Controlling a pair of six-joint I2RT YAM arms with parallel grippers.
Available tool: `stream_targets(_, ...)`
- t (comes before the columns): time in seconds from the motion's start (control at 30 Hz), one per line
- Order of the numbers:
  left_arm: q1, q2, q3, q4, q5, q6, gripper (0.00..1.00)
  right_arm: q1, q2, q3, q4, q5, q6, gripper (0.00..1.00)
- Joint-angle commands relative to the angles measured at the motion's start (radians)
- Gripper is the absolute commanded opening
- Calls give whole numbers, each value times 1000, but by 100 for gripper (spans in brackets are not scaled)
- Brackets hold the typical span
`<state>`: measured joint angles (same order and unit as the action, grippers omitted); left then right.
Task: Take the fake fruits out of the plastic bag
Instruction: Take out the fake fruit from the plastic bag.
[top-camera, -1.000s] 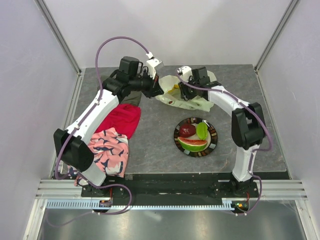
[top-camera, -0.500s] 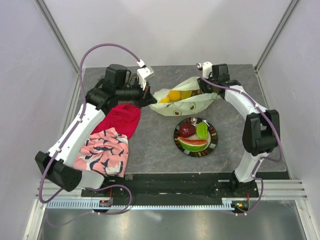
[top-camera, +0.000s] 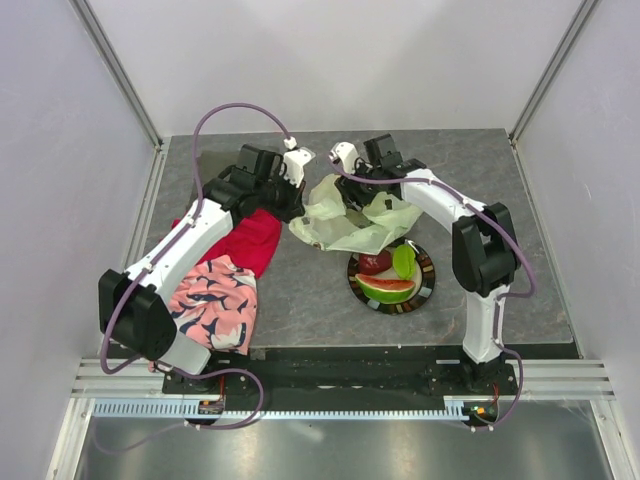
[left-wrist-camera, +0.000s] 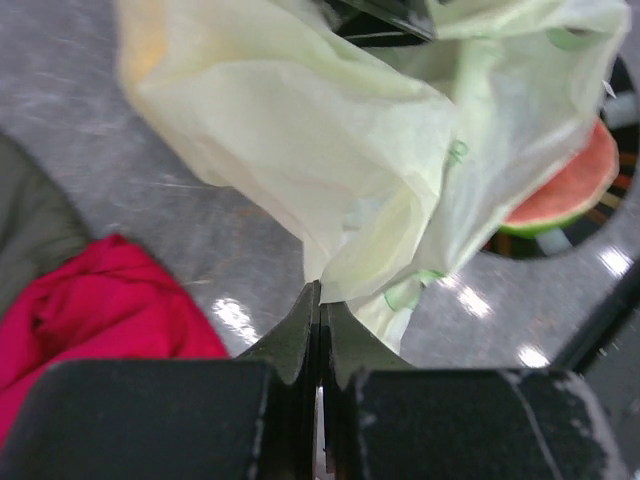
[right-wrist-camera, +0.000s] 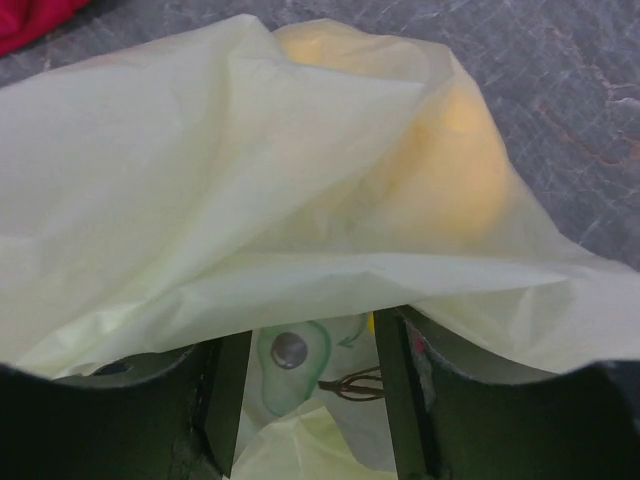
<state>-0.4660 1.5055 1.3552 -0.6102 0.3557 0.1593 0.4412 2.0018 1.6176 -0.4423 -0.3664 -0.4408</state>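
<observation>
The bag is pale translucent green with a green avocado print, and a yellow fruit glows through it. The plate has a dark rim. On it are a dark red apple, a bright green piece and a red, green-rinded watermelon slice. The red cloth is plain; the pink cloth has dark and white marks. The table is mottled grey.

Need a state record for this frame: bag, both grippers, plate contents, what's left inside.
bag: plastic bag crumpled at the far rim of the plate
left gripper: shut on bag edge
right gripper: open, bag film draped over it
on plate: apple, green piece, watermelon slice
in bag: yellow fruit showing through film
other: red cloth, pink cloth
</observation>
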Motion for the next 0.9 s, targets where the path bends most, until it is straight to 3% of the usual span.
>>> stream_targets(0.0,9,-22,45,98,-136,-67,2,-12,47,116,13,4,36,61)
stream_targets(0.1,10,-7,59,107,-150,-96,2,-10,94,174,-3,-3,99,70)
stream_targets(0.27,12,36,102,105,-152,-135,2,-12,179,273,-27,-16,258,75)
stream_targets(0.53,18,50,156,90,27,-224,2,-10,301,410,-15,73,441,70)
stream_targets(0.67,18,48,150,84,60,-227,2,-12,342,475,0,90,496,63)
stream_targets(0.87,18,7,133,47,83,-188,1,-24,377,512,27,63,599,63)
